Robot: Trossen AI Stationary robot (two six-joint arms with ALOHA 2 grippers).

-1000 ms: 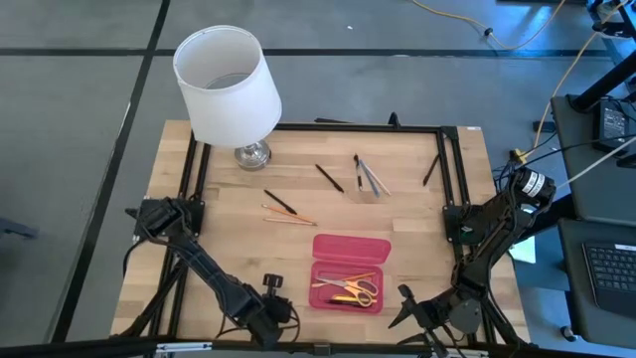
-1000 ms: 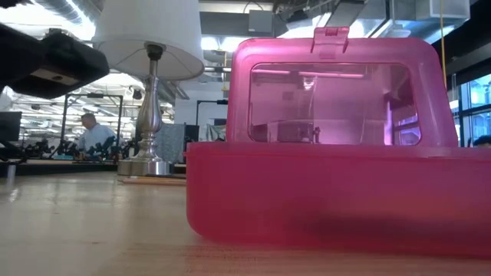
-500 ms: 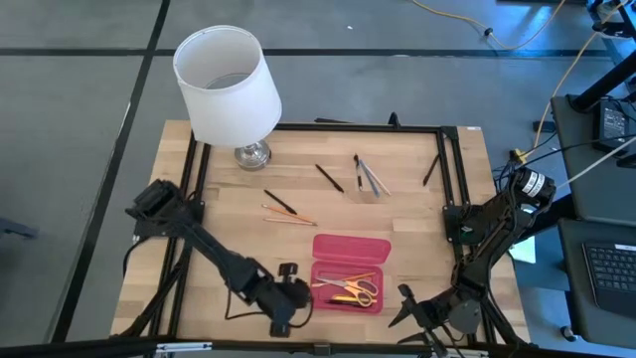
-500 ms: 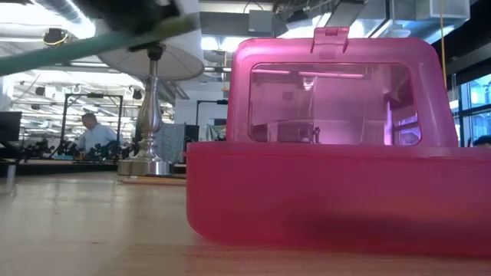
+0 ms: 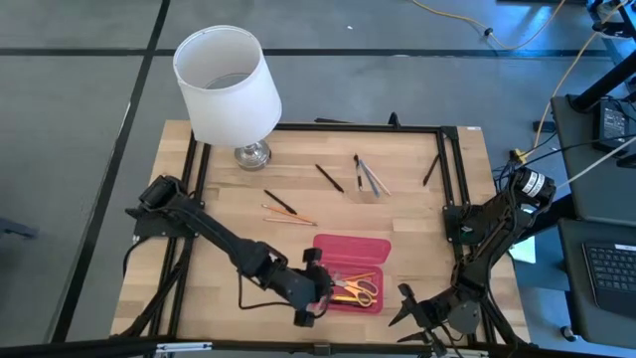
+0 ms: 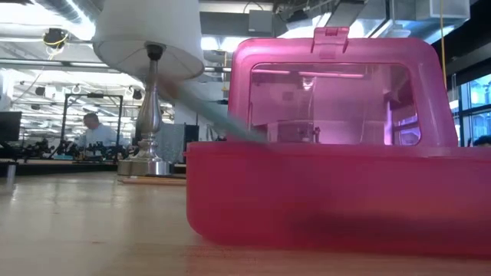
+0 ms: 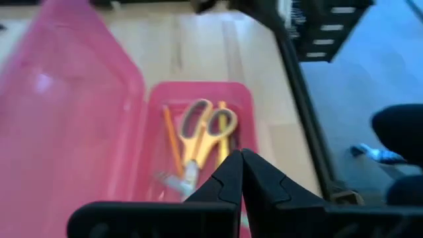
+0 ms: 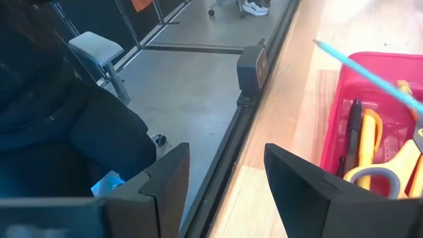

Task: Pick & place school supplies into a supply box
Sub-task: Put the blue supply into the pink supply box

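reaching over the near left end of the open supply box (image 5: 351,268), the left gripper (image 5: 318,283) has its fingers pinched together on a teal pencil (image 8: 360,67) slanting over the tray. yellow-handled scissors (image 7: 201,129) and an orange pencil (image 7: 170,139) lie inside. the right gripper (image 8: 221,178) waits spread apart at the near right edge. no writing is readable.

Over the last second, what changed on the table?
The left gripper swung from the table's front edge rightward to the pink box, shut on a teal pencil now slanting over the box. The right gripper stayed parked and open. Lamp, box, scissors and loose pens unchanged.
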